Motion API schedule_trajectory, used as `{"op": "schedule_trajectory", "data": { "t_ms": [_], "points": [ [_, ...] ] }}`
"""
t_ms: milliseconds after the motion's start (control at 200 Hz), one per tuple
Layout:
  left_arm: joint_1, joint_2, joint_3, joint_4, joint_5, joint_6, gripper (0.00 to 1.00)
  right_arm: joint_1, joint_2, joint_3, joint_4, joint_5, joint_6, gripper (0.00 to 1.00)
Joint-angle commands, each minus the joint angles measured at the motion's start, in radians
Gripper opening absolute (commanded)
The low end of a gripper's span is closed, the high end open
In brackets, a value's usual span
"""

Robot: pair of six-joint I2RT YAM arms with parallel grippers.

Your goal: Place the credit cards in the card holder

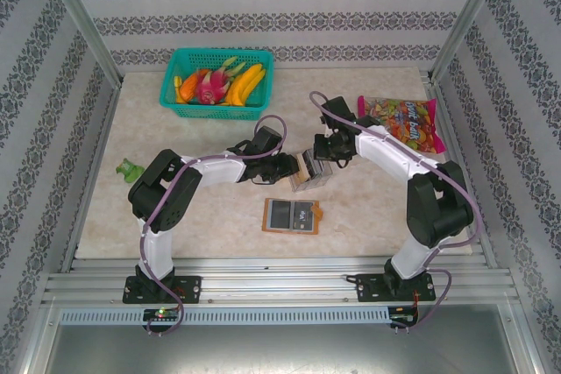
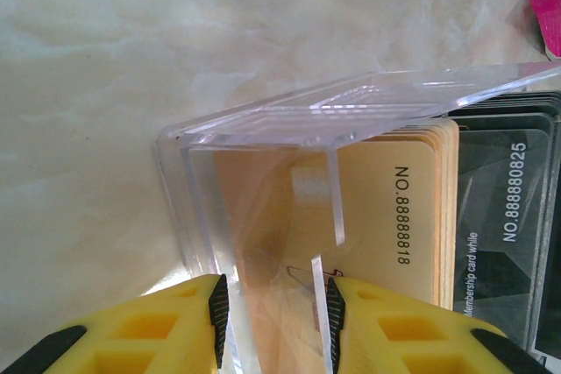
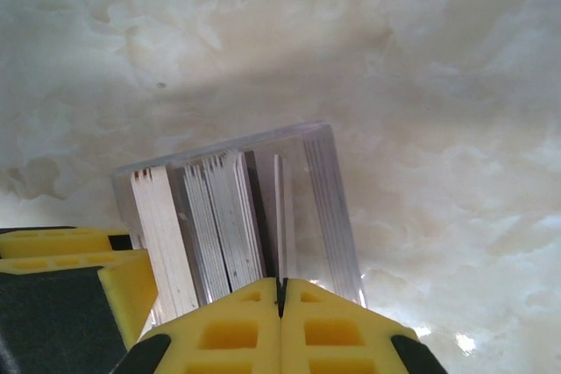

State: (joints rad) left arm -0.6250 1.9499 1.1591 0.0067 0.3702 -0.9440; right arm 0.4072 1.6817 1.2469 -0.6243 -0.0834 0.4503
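Early: pinching one of credit cards (image 3: 280,216) in clear box (image 2: 263,129) with right hand (image 3: 280,291), clamping box with left hand (image 2: 276,299); yet to fill card holder (image 1: 292,215).

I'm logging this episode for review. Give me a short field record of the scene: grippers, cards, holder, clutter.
left gripper: shut on the clear box
right gripper: shut, seemingly pinching a single card by its edge in the box
credit cards: stacked on edge inside the box, tan and dark
card holder: lying open on the table, nearer the arm bases than the box, apart from both grippers
clutter: fruit basket far left, snack bag far right
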Motion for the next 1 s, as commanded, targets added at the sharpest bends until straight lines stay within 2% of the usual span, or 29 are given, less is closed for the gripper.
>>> {"op": "schedule_trajectory", "data": {
  "t_ms": [0, 205, 400, 535, 714, 829, 999],
  "points": [
    [0.015, 0.008, 0.001, -0.057, 0.001, 0.007, 0.38, -0.019, -0.053, -0.018, -0.006, 0.027, 0.004, 0.04],
    [0.015, 0.005, -0.003, -0.056, 0.001, 0.004, 0.38, -0.044, -0.078, -0.024, -0.042, 0.129, -0.026, 0.0],
    [0.015, -0.011, -0.005, -0.059, -0.001, 0.011, 0.38, -0.095, -0.155, -0.046, -0.027, 0.101, -0.041, 0.0],
    [0.014, -0.06, -0.018, -0.06, -0.013, 0.031, 0.42, -0.137, -0.277, -0.091, 0.017, 0.0, -0.048, 0.0],
    [0.014, -0.152, -0.043, -0.052, -0.02, 0.05, 0.48, -0.197, -0.436, -0.189, 0.13, -0.33, 0.046, 0.0],
    [0.013, -0.243, -0.105, 0.008, 0.0, 0.037, 0.53, -0.199, -0.509, -0.284, 0.262, -0.476, 0.176, 0.0],
    [0.014, -0.378, -0.248, 0.168, 0.099, -0.026, 0.6, -0.188, -0.634, -0.446, 0.394, -0.501, 0.319, 0.0]
  ]
}}
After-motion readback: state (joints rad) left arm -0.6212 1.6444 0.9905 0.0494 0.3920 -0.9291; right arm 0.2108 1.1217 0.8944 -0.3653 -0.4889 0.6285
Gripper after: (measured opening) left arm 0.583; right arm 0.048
